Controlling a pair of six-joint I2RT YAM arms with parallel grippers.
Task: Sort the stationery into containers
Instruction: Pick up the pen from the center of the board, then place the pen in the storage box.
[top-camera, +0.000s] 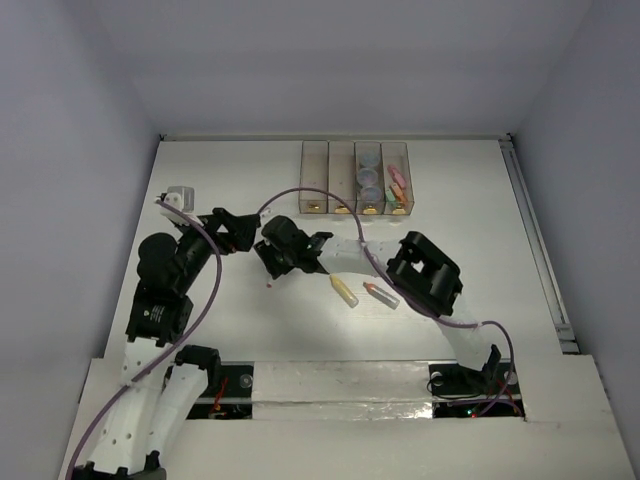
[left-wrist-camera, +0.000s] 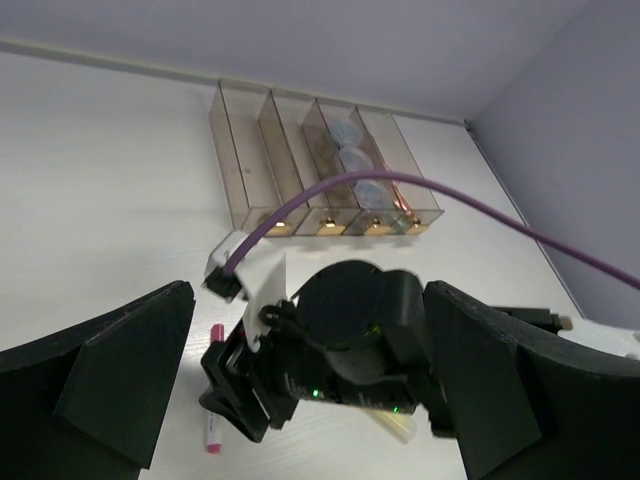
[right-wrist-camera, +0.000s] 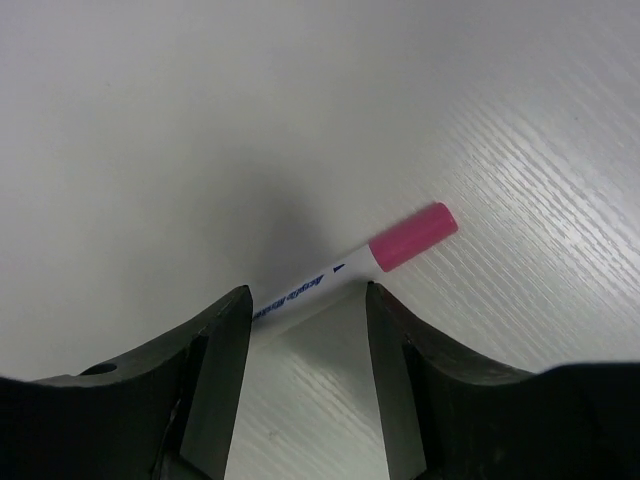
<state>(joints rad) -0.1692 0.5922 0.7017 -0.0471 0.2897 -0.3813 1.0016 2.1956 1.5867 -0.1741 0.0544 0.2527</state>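
Note:
A white marker with a pink cap (right-wrist-camera: 352, 262) lies on the table just past my right gripper's (right-wrist-camera: 305, 305) fingertips, across the gap between the open jaws, not gripped. From above, the right gripper (top-camera: 272, 272) points down over this marker (top-camera: 268, 287). The marker also shows in the left wrist view (left-wrist-camera: 213, 420). My left gripper (top-camera: 240, 232) is open and empty, held beside the right wrist. A yellow marker (top-camera: 344, 291) and a grey marker with an orange tip (top-camera: 381, 295) lie right of it. The containers (top-camera: 315, 180) stand at the back; one bin holds bluish rolls (top-camera: 369, 175), the rightmost holds pink, green and orange pieces (top-camera: 397, 182).
A small grey-white camera housing sits at the left, mounted on the left arm. A purple cable (left-wrist-camera: 420, 185) arcs across the left wrist view in front of the bins (left-wrist-camera: 240, 150). The right arm's elbow (top-camera: 425, 270) hangs over the table's right middle.

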